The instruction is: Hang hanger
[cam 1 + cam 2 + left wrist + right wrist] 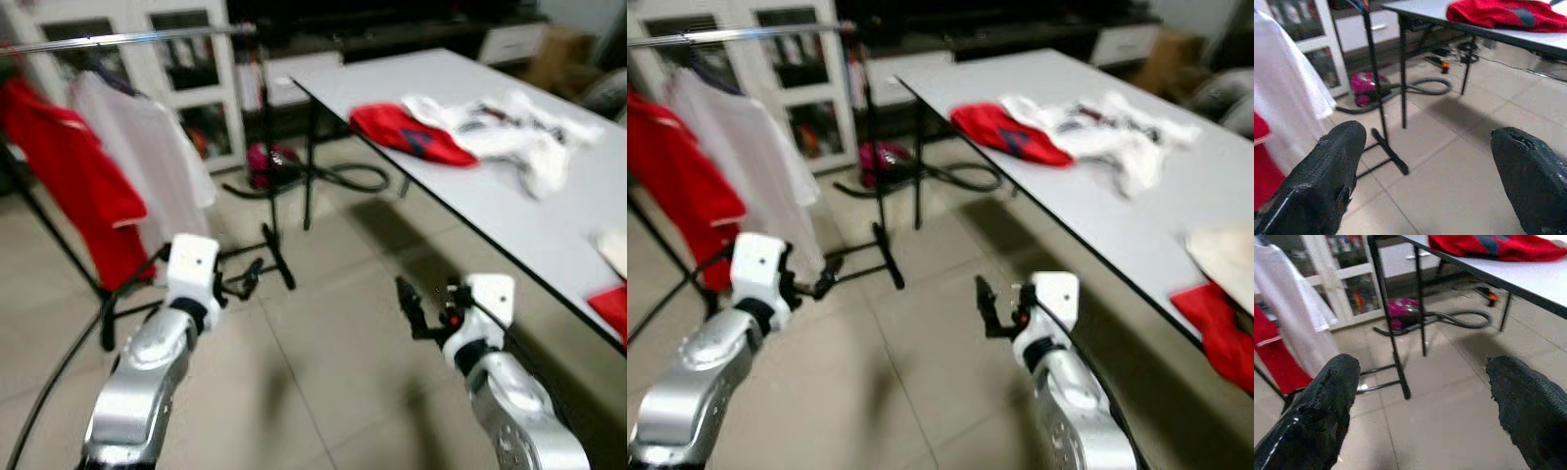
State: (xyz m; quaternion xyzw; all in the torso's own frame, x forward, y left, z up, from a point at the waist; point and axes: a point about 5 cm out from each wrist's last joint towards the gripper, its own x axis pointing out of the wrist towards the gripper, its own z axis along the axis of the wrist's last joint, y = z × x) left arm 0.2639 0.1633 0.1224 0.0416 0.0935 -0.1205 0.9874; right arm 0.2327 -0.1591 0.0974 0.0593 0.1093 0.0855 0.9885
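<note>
Both empty and spread wide: left gripper (257, 274), right gripper (407, 299); no hanger in either; rail (137, 37) up ahead to the left, running crosswise, closer to the left arm; hung shirts (137, 157) below it

Rack: black metal garment rack (874, 147) with a silver rail, on the left
Hanging: red shirt (676, 186) beside white shirt (749, 162)
Table: long white table (1215, 186) on the right, red and white clothes heaped on it
Grippers: left gripper (828, 276) and right gripper (986, 305), both raised over the beige tiled floor (911, 343)
</note>
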